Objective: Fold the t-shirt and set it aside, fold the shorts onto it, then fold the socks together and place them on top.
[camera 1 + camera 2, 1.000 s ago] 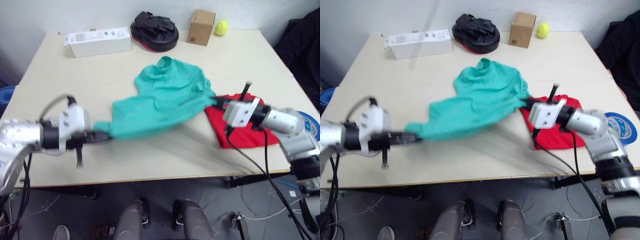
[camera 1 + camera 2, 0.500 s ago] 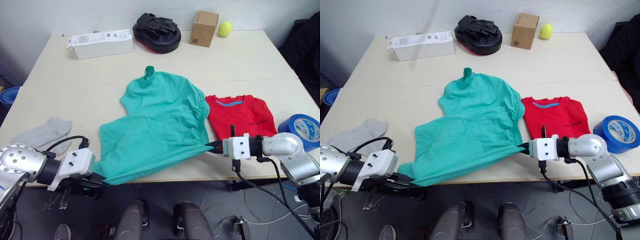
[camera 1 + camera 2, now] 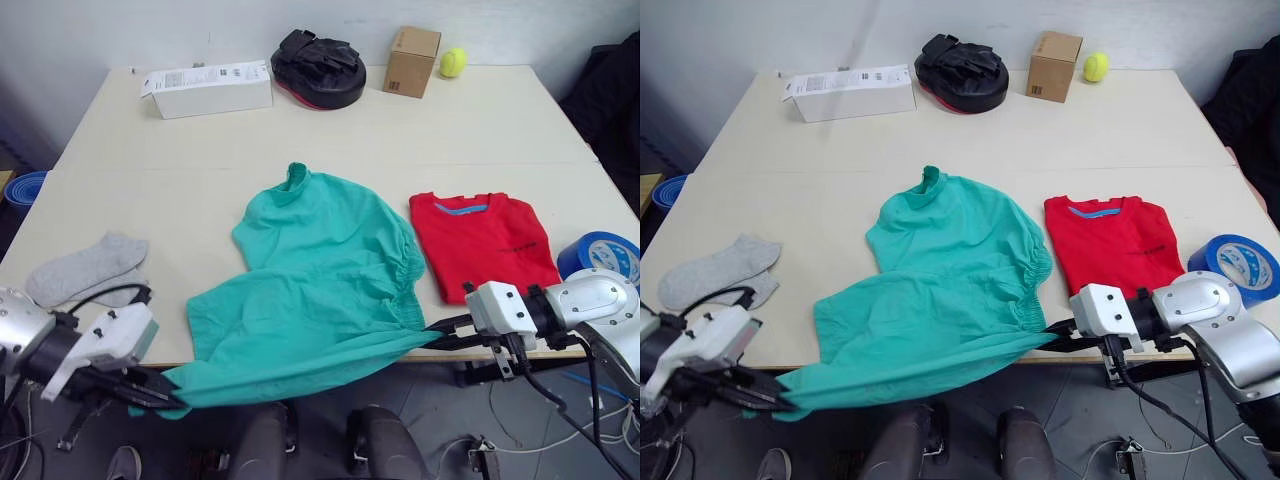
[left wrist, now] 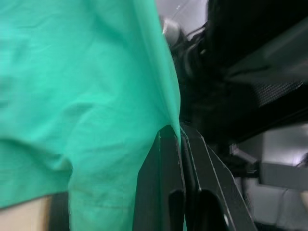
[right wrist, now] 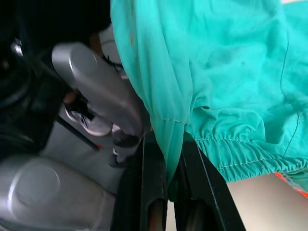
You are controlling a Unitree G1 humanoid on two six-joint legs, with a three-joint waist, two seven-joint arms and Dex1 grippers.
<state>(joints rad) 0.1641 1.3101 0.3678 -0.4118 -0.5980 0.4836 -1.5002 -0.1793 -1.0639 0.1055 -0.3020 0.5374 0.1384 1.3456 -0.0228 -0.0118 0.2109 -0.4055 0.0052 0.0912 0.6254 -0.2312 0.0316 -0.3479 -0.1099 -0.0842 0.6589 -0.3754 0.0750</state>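
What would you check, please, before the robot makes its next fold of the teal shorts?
1. Left gripper shut on the shorts: ok.
2. Right gripper shut on the shorts' edge: ok.
3. Shorts lying wholly on the table: not ok, near edge hangs off the front.
4. Red t-shirt folded and set aside: ok.
5. Grey socks apart from the shorts: ok.

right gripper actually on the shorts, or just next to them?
Touching. In the right wrist view the right gripper has a fold of the teal shorts pinched between its two fingers.
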